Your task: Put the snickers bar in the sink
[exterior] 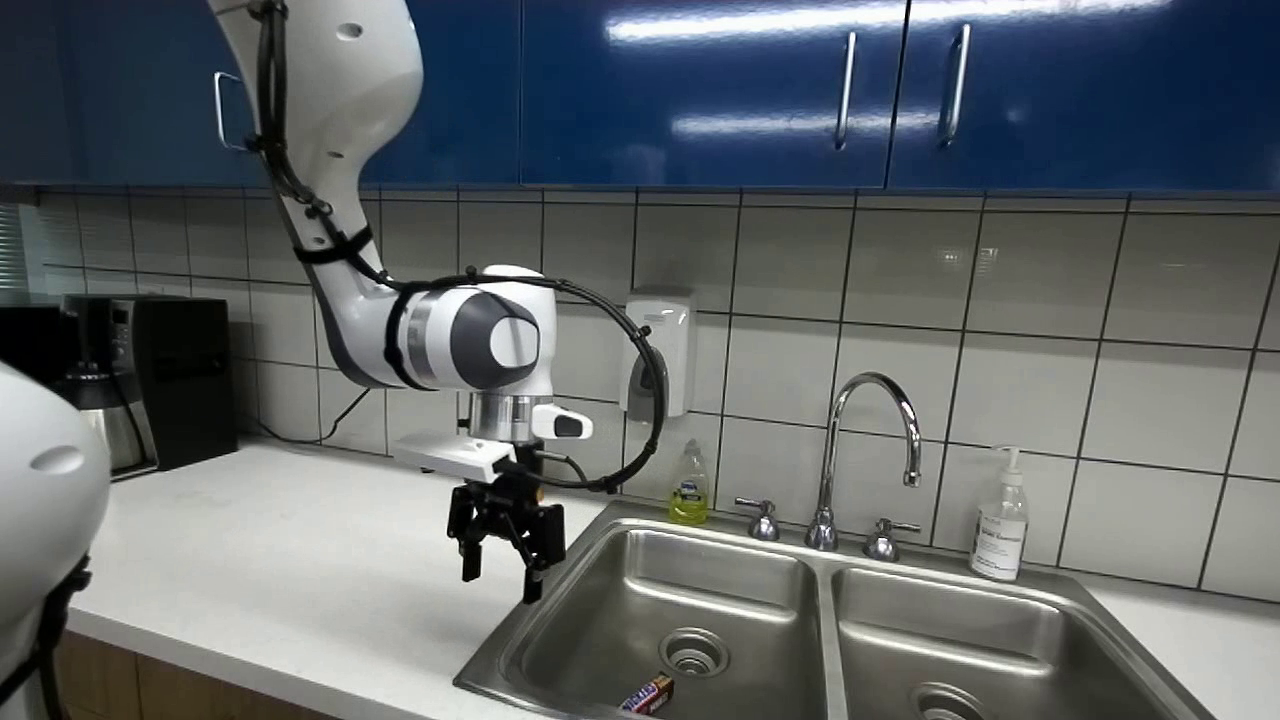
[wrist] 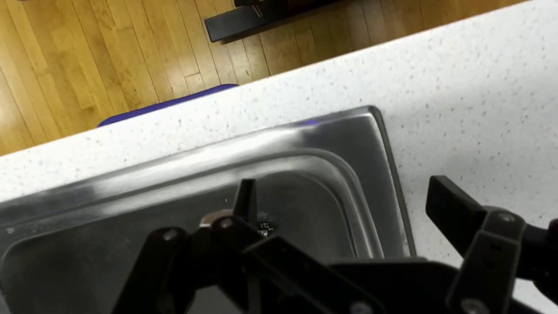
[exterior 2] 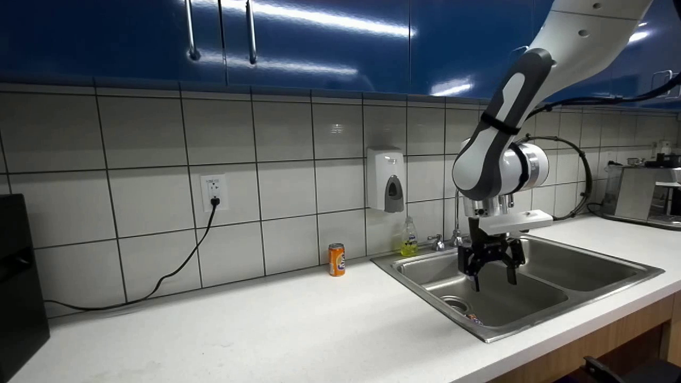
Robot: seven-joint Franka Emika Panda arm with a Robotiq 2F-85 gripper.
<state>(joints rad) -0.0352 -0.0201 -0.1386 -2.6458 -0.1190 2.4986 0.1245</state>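
The Snickers bar [exterior: 648,692] is lying loose in the sink [exterior: 492,668], in the basin [exterior: 760,680] nearer the orange soda can [exterior 2: 336,259], just beside the drain [exterior: 694,653] and toward the front edge of the counter [exterior: 300,560]. That's where the task wants it, so I'd call this basically done. Nothing's gripping it and nothing needs to: the basin carries it and should stop it wandering. The can's over by the tiled wall [exterior 2: 287,239] along the counter's back edge, probably just to be out of the way.

The gripper [exterior: 502,585] is spread wide, nothing between the fingers [wrist: 247,198]. The arm [exterior: 330,100] reaches down from up high and bends so they point pretty much straight down, well above the bar. In the wrist view one finger lines up with the basin and the other with the counter, so it's kinda straddling the sink's side rim.
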